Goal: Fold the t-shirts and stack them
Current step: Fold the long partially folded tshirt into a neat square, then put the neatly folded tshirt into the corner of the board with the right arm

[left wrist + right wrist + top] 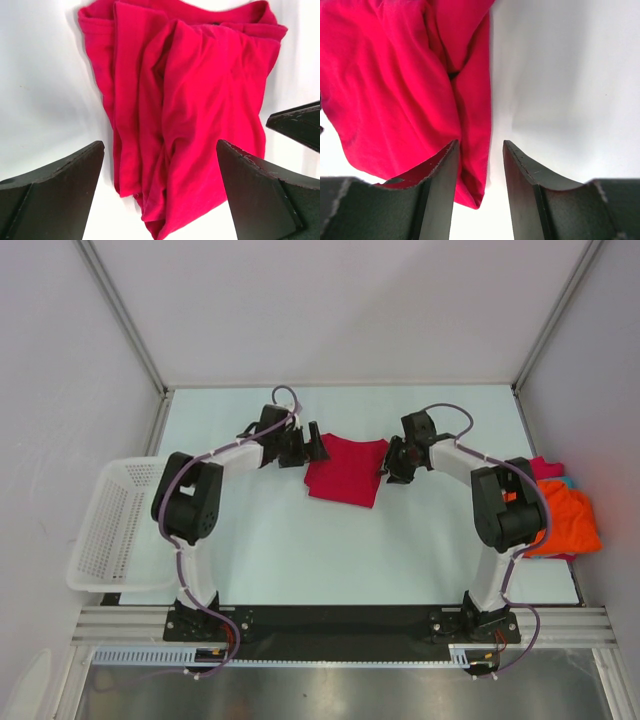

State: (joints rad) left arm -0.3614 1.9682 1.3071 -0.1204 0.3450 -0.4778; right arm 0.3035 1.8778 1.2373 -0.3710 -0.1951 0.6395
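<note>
Crimson cloth t-shirt (345, 472) is flanked by left gripper (160, 144), jaws wide, and right gripper (480, 142), jaws parted; the fold may be dragged askew.

White table (300, 560), crimson t-shirt (345, 472), orange t-shirt pile (567, 518) at right

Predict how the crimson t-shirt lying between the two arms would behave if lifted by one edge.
The crimson t-shirt would probably go limp and drape, since it lies in soft folds. It looks thin, so it is likely light for its size. Pushed across the white table, it would probably bunch rather than slide whole.
</note>
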